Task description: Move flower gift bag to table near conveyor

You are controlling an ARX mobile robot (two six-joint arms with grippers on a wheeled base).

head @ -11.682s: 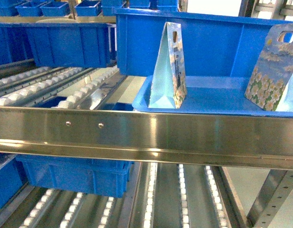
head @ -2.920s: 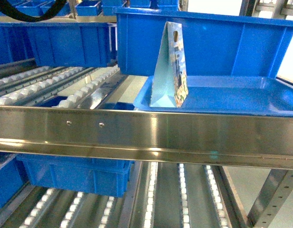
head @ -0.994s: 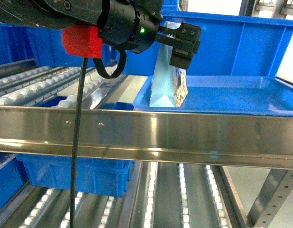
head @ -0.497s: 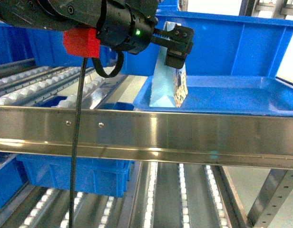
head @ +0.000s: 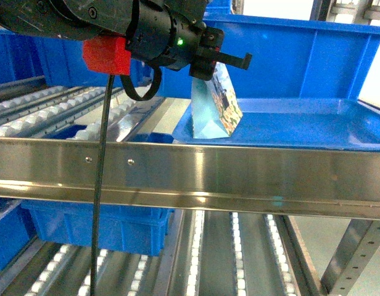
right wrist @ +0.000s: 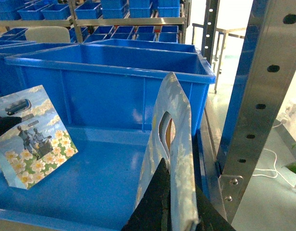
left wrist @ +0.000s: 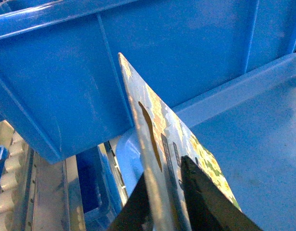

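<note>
Left hand (head: 210, 60) clamped on top of a flower gift bag (head: 214, 108), tilted in a blue tray (head: 301, 126) at 1 o'clock on the conveyor (head: 190, 172). Right hand (right wrist: 174, 211) clamps a second bag (right wrist: 172, 144).

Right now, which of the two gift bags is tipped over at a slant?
The bag held by the left gripper leans in the tray; the right gripper's bag hangs upright.
</note>
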